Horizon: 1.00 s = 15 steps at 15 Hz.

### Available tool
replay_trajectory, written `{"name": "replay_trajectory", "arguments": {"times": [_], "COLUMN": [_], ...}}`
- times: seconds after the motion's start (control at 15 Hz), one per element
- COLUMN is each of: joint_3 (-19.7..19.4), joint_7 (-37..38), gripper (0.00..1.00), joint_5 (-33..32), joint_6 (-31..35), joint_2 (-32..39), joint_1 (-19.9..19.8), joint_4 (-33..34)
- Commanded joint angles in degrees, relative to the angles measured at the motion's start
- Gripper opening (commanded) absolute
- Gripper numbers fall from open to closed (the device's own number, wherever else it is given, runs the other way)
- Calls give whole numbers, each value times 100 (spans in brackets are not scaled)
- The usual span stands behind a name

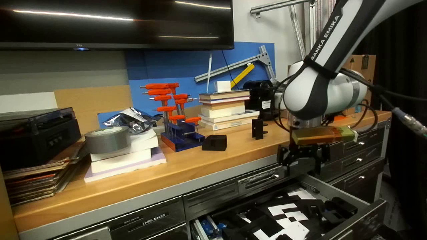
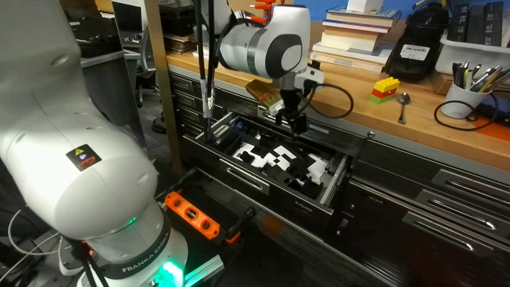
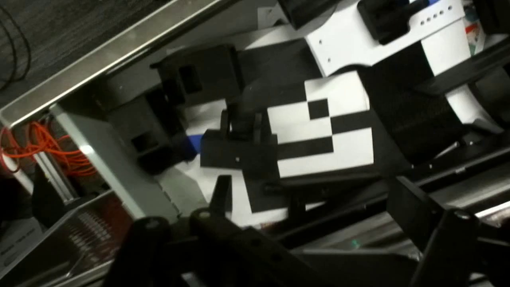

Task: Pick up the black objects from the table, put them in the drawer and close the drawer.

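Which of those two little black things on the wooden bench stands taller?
The narrow upright block near the book stack; the other, a low box, sits beside the orange-handled tools.

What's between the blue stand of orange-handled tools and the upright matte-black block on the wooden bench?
A low matte-black box, nearer the stand; then light-brown wooden benchtop up to the block. Shows in an exterior view.

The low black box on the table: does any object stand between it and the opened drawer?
No visible object blocks the low black box from the drawer; just the table's front edge lies between.
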Motion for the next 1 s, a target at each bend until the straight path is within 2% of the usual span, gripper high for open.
{"name": "replay_trajectory", "arguments": {"times": [0.0,0.4,0.73,0.93], "joint_3": [74,110,203,258], "joint_7": [-12,-1033,-2473,-2924], "gripper": [100,100,100,100], "joint_5": [-390,-120,986,1345], "joint_6": [-828,-1478,-1826,-1970], "joint_2": [-159,122,347,431], "joint_1": [-159,-257,-289,-305], "joint_4": [851,2118,2829,3136]}}
